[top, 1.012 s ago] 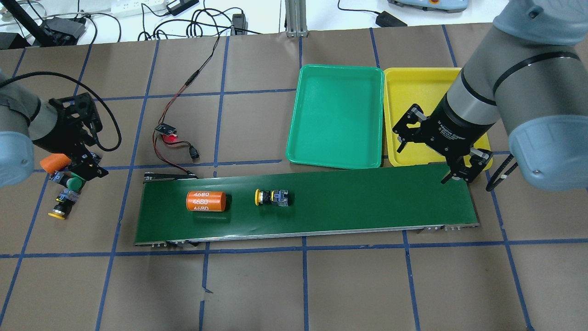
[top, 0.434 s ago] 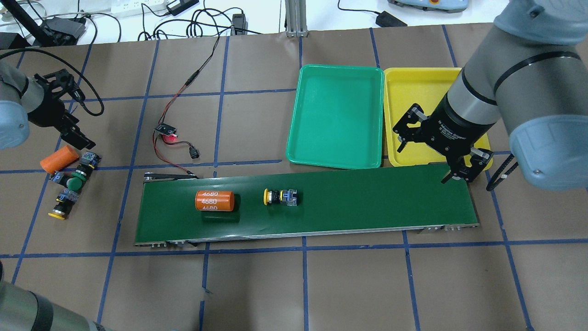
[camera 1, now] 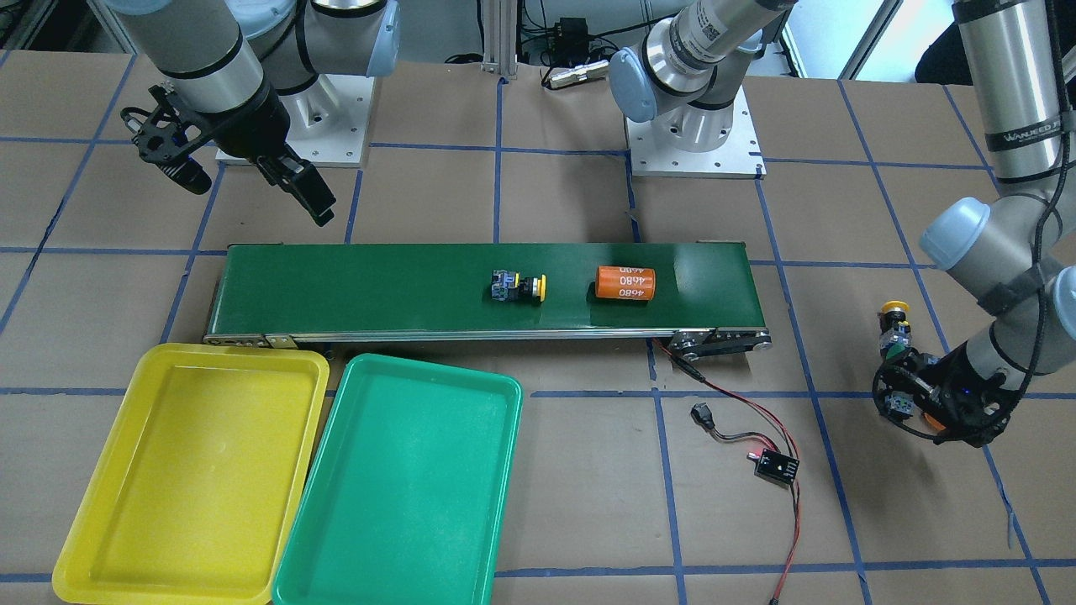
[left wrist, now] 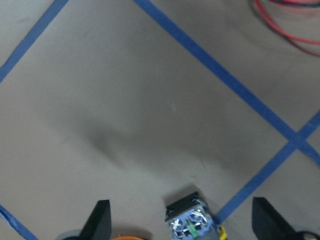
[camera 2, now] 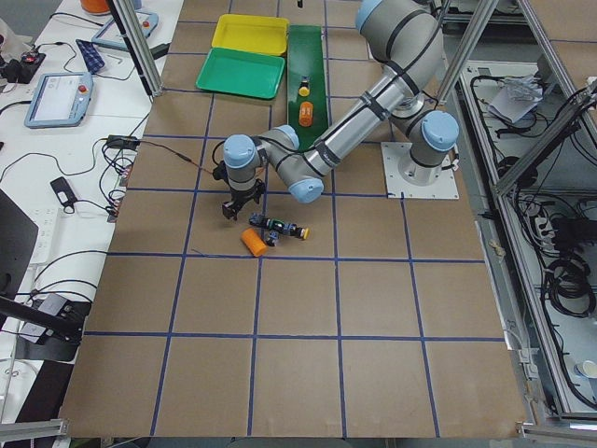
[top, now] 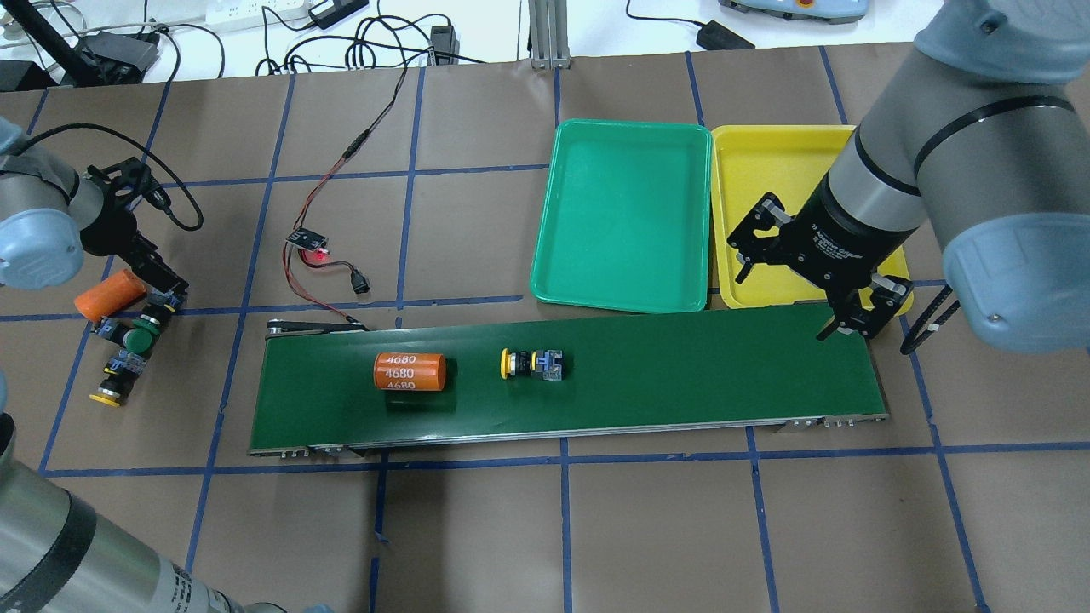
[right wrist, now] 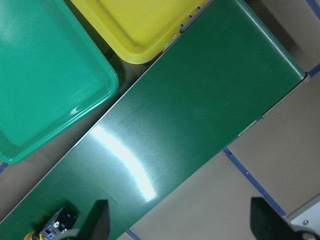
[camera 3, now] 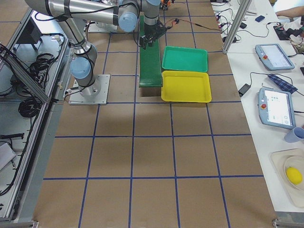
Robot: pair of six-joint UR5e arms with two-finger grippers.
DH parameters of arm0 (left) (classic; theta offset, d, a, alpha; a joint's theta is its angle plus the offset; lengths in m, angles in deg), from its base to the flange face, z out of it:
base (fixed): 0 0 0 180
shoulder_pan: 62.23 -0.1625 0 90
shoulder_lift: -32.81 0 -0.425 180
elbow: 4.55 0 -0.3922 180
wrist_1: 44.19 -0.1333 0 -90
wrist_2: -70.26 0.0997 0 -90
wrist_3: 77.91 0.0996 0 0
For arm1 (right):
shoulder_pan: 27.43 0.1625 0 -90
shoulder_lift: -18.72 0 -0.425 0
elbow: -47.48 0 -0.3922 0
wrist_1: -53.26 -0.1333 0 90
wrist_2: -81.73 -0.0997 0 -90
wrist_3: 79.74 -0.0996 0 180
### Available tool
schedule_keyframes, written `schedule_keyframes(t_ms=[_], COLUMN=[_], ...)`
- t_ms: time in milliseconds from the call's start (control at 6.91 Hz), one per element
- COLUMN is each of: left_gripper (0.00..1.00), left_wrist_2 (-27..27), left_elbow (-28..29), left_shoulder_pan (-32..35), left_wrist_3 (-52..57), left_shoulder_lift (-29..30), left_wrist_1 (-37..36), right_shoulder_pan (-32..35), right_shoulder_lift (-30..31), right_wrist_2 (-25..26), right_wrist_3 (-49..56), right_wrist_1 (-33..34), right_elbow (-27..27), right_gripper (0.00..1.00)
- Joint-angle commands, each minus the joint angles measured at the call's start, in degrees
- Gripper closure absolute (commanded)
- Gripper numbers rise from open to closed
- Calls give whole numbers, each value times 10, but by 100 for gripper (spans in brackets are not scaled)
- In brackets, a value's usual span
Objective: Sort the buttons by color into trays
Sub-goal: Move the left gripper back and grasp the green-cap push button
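A yellow-capped button (top: pixel 530 364) lies on its side on the dark green belt (top: pixel 681 375), mid-belt; it also shows in the front view (camera 1: pixel 519 287). Further buttons lie on the table at the far left: a green-capped one (top: pixel 136 336), a yellow-capped one (top: pixel 112 383) and a third body (left wrist: pixel 192 220) between my left gripper's open fingers. My left gripper (top: pixel 157 285) hangs low over that cluster, holding nothing. My right gripper (top: pixel 800 289) is open and empty over the belt's right end, by the yellow tray (top: pixel 766 162). The green tray (top: pixel 626 213) lies beside it. Both trays hold nothing.
An orange cylinder marked 4680 (top: pixel 410 372) lies on the belt left of the yellow-capped button. Another orange cylinder (top: pixel 109 294) lies beside the left cluster. A small board with a red light and wires (top: pixel 311 243) lies behind the belt's left end.
The belt has carried the cylinder and the yellow-capped button to the right. My left gripper lifted back from the cluster, then came down beside it again. The right arm has not moved.
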Motion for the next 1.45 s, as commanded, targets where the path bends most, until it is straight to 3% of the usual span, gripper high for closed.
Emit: schedule_keyframes(t_ms=[0,145,289,434,723,868,1157,1302], left_gripper=[0,25,74,98,100,100,100,100], left_wrist_2=[5,6,6,16,24,27,28,30], left_elbow=[-9,-9,-8,-9,-8,6,-4,-8], left_shoulder_pan=[-15,-26,-26,-24,-18,-6,72,101], left_wrist_3=[1,4,5,4,5,11,82,93], left_shoulder_lift=[4,4,4,0,-15,-38,-113,-151], left_wrist_1=[18,28,25,24,56,135,202,274], right_shoulder_pan=[0,0,0,0,0,0,1,2], right_shoulder_lift=[1,0,0,0,0,0,0,0], right_wrist_2=[-1,0,0,2,3,3,3,3], right_wrist_3=[1,1,1,1,1,0,0,0], right_wrist_1=[0,-2,-1,-3,-4,-4,-4,-5], right_elbow=[0,-1,-1,-1,-1,-1,-1,-2], right_gripper=[0,0,0,0,0,0,0,0])
